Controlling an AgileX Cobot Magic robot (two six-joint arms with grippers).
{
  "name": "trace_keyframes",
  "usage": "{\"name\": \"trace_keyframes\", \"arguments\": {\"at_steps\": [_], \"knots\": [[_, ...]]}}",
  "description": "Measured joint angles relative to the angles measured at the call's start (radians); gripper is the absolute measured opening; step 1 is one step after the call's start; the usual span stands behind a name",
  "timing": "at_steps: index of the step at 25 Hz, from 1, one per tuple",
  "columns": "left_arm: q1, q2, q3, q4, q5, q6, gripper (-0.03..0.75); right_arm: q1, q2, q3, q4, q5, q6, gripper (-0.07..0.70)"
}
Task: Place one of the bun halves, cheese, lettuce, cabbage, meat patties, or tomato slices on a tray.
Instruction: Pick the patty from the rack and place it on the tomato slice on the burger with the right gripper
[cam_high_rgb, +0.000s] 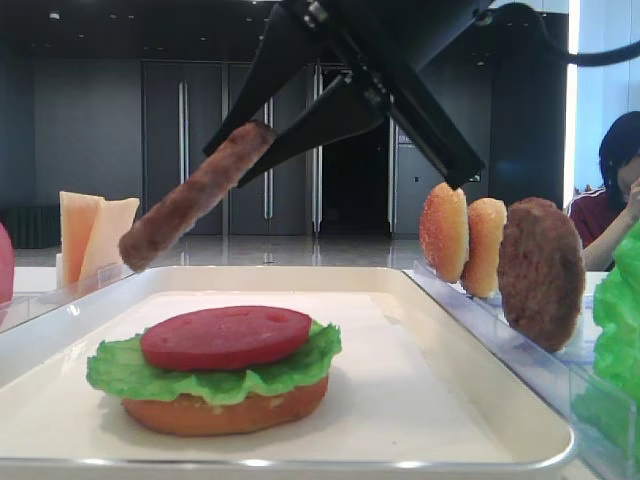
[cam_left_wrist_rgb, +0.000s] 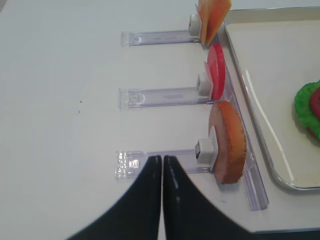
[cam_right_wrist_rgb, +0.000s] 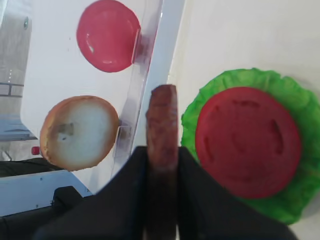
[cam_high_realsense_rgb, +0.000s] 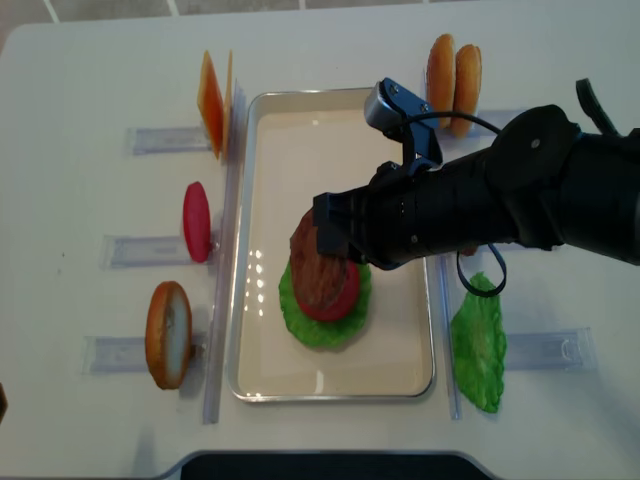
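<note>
White table, tray (cam_high_realsense_rgb: 252, 380), right fingers (cam_high_rgb: 262, 140) pinching meat patty (cam_high_rgb: 195, 197), seemingly above tomato slice (cam_high_rgb: 226, 336)

Tray (cam_high_realsense_rgb: 400, 120) mid-tabletop (cam_high_realsense_rgb: 80, 80); in it bun half (cam_high_rgb: 225, 410), lettuce (cam_high_rgb: 215, 375) on that, tomato slice (cam_high_rgb: 226, 336) on top. Patty (cam_high_rgb: 195, 195) in right claw (cam_high_rgb: 250, 135) above the stack. Left of tray: cheese (cam_high_realsense_rgb: 212, 100), tomato, bun. Right: two buns (cam_high_realsense_rgb: 452, 70), lettuce.

You have a grainy brown meat patty (cam_high_rgb: 195, 197) in the black right gripper (cam_high_rgb: 262, 140), above a smooth red tomato slice (cam_high_rgb: 226, 336) on bright green ruffled lettuce (cam_high_rgb: 120, 370) and an orange-golden bun half (cam_high_rgb: 225, 412), all on the cream-white tray (cam_high_rgb: 440, 400), with pale yellow-orange cheese (cam_high_rgb: 92, 232) far left.
</note>
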Motion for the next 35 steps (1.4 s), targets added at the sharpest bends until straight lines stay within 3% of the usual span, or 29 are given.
{"name": "trace_keyframes", "arguments": {"at_steps": [7,35], "knots": [[0.000,0.000,0.000,0.000,0.000,0.000,-0.001,0.000,0.049,0.000,0.061,0.026,-0.084,0.135],[0.000,0.000,0.000,0.000,0.000,0.003,-0.001,-0.041,0.112,0.000,0.073,0.034,-0.125,0.135]]}}
